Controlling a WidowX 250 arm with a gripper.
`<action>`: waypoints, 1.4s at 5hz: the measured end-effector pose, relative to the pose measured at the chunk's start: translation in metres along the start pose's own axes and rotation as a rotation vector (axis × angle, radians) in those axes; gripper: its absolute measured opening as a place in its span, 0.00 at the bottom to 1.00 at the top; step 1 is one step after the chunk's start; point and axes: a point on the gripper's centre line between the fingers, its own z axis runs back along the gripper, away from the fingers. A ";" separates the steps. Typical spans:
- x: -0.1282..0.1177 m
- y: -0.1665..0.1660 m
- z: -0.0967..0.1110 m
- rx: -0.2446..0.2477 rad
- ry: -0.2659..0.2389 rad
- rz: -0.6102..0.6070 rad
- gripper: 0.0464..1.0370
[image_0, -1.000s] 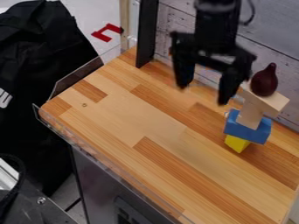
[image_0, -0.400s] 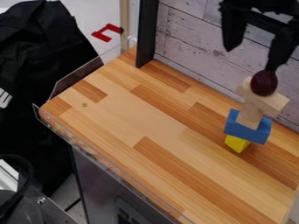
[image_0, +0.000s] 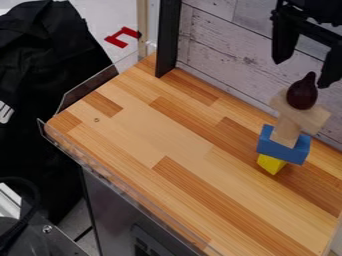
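In the camera view, the black two-finger robot gripper (image_0: 300, 74) hangs at the far right, in front of the whitewashed plank wall (image_0: 230, 57). Its jaws are released and spread wide apart, just above a small stack on the right side of the light and reddish-brown striped wooden tabletop (image_0: 147, 130).

At the top of the stack is a dark red, glossy, pear-shaped object (image_0: 302, 95), upright with its narrow tip pointing up between the jaws; whether a jaw touches it, I cannot tell. It sits on a pale, unpainted wooden T-shaped piece (image_0: 287, 131), whose stem stands at the blue painted block (image_0: 283, 145). Beneath the blue block is a bright yellow block (image_0: 270, 163), partly hidden by it, resting on the tabletop.

A black upright post (image_0: 168, 37) stands at the tabletop's far left corner. Black fabric (image_0: 47, 65) lies left of the tabletop, and a red angular piece (image_0: 120, 36) lies beyond its far left side.
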 end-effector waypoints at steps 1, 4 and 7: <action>-0.001 0.000 -0.003 0.003 0.022 -0.003 0.96; -0.004 0.003 -0.037 -0.013 0.107 0.022 0.96; -0.001 0.002 -0.038 -0.025 0.091 0.023 0.55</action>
